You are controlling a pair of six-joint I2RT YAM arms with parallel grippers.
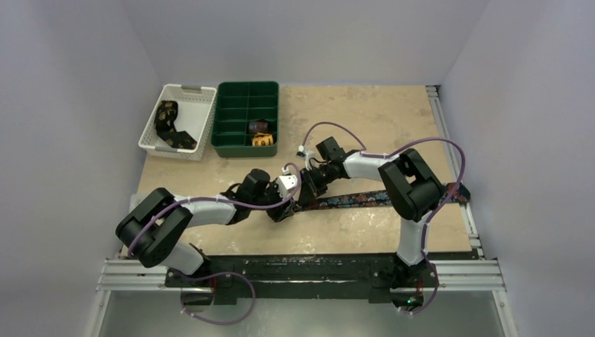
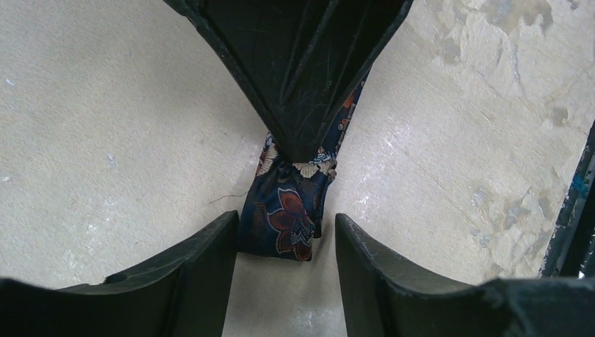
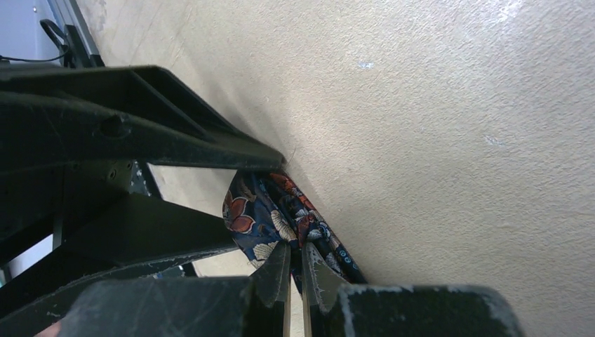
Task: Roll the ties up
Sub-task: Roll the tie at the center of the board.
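Nearest: left gripper (image 2: 286, 232) released, straddling the folded end of the tie (image 1: 351, 199), seemingly ready to roll it | right gripper (image 3: 296, 263) clenched on tie behind fold, likely anchoring it | rest stretched across table (image 1: 365, 119)

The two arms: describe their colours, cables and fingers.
Left arm and right arm: white link shells between bulky black joints, a thin purple cable looping along each. Fingers are black, wedge-shaped, tapering to narrow tips, with scuffed, scratched faces.
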